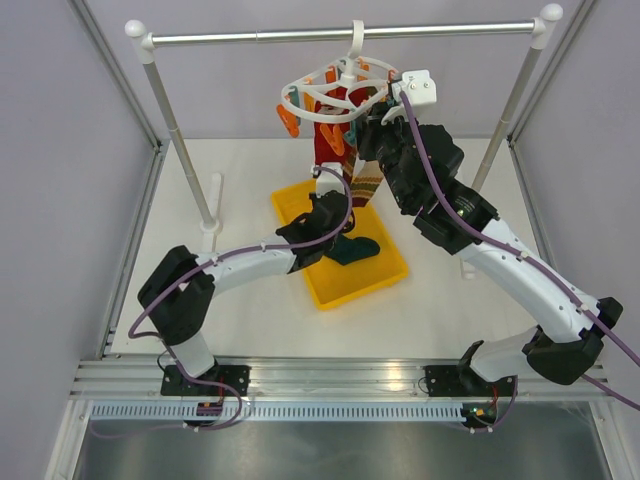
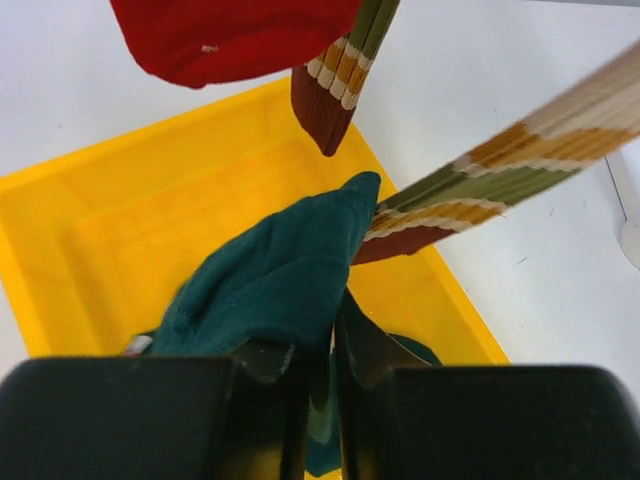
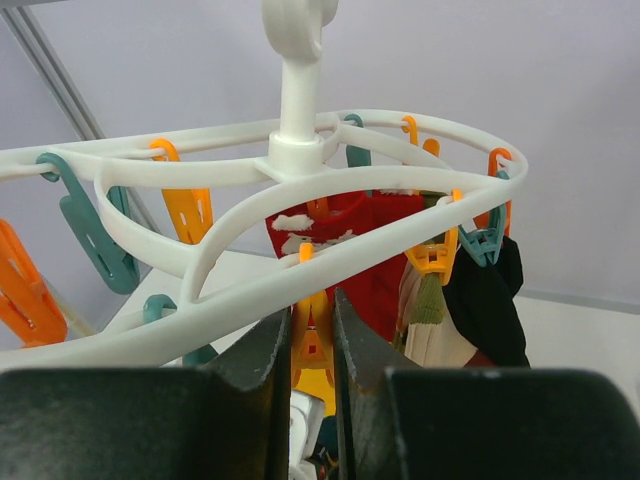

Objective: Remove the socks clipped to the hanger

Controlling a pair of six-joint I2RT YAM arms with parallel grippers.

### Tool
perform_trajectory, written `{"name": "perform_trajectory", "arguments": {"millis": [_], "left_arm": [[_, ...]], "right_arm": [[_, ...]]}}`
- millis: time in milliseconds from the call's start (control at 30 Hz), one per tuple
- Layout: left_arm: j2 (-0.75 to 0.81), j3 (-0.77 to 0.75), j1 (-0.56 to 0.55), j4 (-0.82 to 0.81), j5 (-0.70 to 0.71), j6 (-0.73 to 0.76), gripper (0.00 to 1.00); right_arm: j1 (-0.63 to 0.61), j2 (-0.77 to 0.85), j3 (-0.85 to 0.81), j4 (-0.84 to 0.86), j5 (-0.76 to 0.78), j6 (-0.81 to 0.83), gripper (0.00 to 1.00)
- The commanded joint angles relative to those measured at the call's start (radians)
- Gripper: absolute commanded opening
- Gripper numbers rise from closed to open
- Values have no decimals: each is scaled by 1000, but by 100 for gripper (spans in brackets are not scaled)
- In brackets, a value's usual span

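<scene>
The white hanger (image 1: 322, 92) hangs by its hook from the metal rail. In the right wrist view its ring (image 3: 300, 170) carries orange and teal clips, with a red sock (image 3: 370, 240), a tan striped sock (image 3: 430, 320) and a black sock (image 3: 485, 300) clipped on. My right gripper (image 3: 313, 320) is shut on an orange clip (image 3: 315, 345) just under the ring. My left gripper (image 2: 318, 350) is shut on a dark teal sock (image 2: 280, 270) low over the yellow tray (image 2: 100, 230). The red sock (image 2: 230, 35) and striped socks (image 2: 520, 160) dangle above it.
The rail (image 1: 350, 35) stands on two posts, left (image 1: 185, 160) and right (image 1: 505, 125), at the back of the white table. The yellow tray (image 1: 335, 290) sits under the hanger between the arms. Grey walls close in both sides.
</scene>
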State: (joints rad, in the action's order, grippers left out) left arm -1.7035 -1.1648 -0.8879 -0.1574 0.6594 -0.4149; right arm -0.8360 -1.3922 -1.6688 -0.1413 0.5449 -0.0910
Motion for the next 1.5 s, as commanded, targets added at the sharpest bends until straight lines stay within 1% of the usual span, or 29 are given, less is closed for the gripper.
{"name": "perform_trajectory", "arguments": {"millis": [0, 33, 100, 133, 167, 300, 333, 367, 400, 433, 500, 667, 767, 833, 900, 933, 967, 1000, 1033, 1067, 1100, 1300, 1367, 1400, 1433, 1467], "left_arm": [[-19, -12, 30, 32, -119, -99, 18], [-18, 0, 32, 24, -130, -90, 31], [-12, 19, 32, -31, -164, -68, 43], [-2, 25, 32, -42, -168, -59, 51], [4, 28, 32, -50, -169, -56, 54], [44, 46, 32, -89, -184, -35, 61], [66, 60, 32, -99, -190, -32, 70], [80, 71, 30, -116, -213, -27, 71], [93, 83, 29, -167, -228, -21, 72], [100, 103, 29, -194, -245, -1, 75], [105, 103, 26, -231, -294, 19, 75], [18, -4, 17, -281, -382, 114, 75], [-63, -87, 18, -271, -395, 146, 75], [-123, -158, 17, -260, -397, 171, 74], [-159, -208, 23, -223, -397, 169, 70], [-179, -237, 24, -217, -405, 168, 56], [-180, -245, 24, -208, -406, 163, 47], [-176, -245, 24, -206, -406, 148, 28], [-154, -227, 24, -208, -406, 139, 19], [-139, -214, 23, -208, -399, 131, 7], [-122, -202, 21, -208, -391, 117, 3], [34, -82, 15, -211, -380, 91, 2], [70, -41, 14, -212, -395, 87, 2], [103, -14, 14, -212, -397, 79, 2], [131, 14, 14, -211, -406, 70, 2], [131, 14, 14, -211, -411, 70, 2]], "right_arm": [[-5, 18, 0, 19, 15, -9, 5], [-5, 18, -2, 19, 12, -9, 6], [-5, 18, -2, 19, 13, -9, 6], [-5, 18, -2, 19, 12, -12, 6], [-5, 16, -2, 19, 10, -12, 6], [-3, 16, 0, 19, 7, -16, 6], [-5, 15, 0, 19, 9, -18, 6], [-3, 15, 0, 20, 9, -18, 7], [-5, 15, -2, 19, 7, -16, 6], [-5, 13, -3, 20, 7, -19, 7], [-5, 15, -2, 17, 6, -19, 7], [-5, 16, -2, 16, 9, -19, 7], [-5, 18, -6, 9, 3, -24, 8], [-5, 13, -17, 5, 0, -29, 8], [-5, 5, -34, -12, -5, -32, 8], [-5, 5, -35, -14, -5, -30, 8], [-5, 7, -35, -14, -5, -30, 9], [-3, 7, -35, -15, -2, -29, 9], [-5, 7, -35, -17, 1, -27, 9], [-5, 7, -32, -17, 3, -24, 10], [-5, 7, -29, -17, 1, -23, 10], [-3, 4, -19, -15, 13, -19, 11], [-5, 5, -16, -15, 13, -21, 16], [-5, 9, -13, -15, 18, -21, 22], [-3, 18, -2, -15, 20, -23, 31], [-5, 25, 6, -14, 20, -24, 31]]}}
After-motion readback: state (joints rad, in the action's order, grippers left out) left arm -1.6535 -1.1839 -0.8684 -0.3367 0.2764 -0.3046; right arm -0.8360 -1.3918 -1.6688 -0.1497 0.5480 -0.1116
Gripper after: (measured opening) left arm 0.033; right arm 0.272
